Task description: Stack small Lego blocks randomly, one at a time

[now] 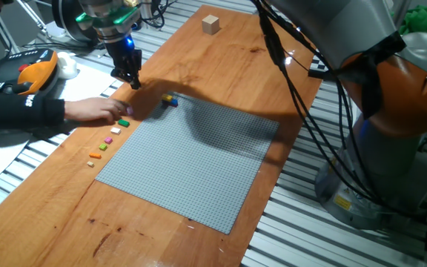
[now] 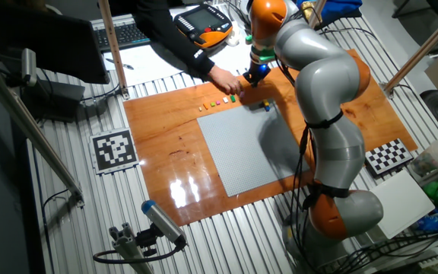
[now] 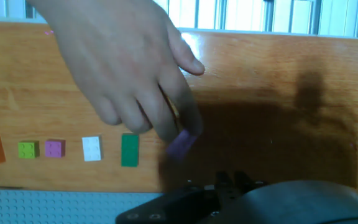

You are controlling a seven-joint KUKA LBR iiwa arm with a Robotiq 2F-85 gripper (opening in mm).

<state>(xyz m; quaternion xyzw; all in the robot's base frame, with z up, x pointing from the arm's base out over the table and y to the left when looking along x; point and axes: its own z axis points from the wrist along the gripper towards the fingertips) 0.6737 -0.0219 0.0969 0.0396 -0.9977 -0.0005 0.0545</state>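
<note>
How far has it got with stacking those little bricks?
Barely begun. Done: a small stack of blue and yellow sits on the grey baseplate. In hand: nothing for the end effector; a person's hand is placing a purple brick. Left: the row of loose bricks on the wood.

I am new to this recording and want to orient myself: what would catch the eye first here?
A person's hand reaches over the wooden table and touches a purple block at the end of a row of small Lego blocks. The end effector hangs just above that spot. Beside the row lies a large grey baseplate.
</note>
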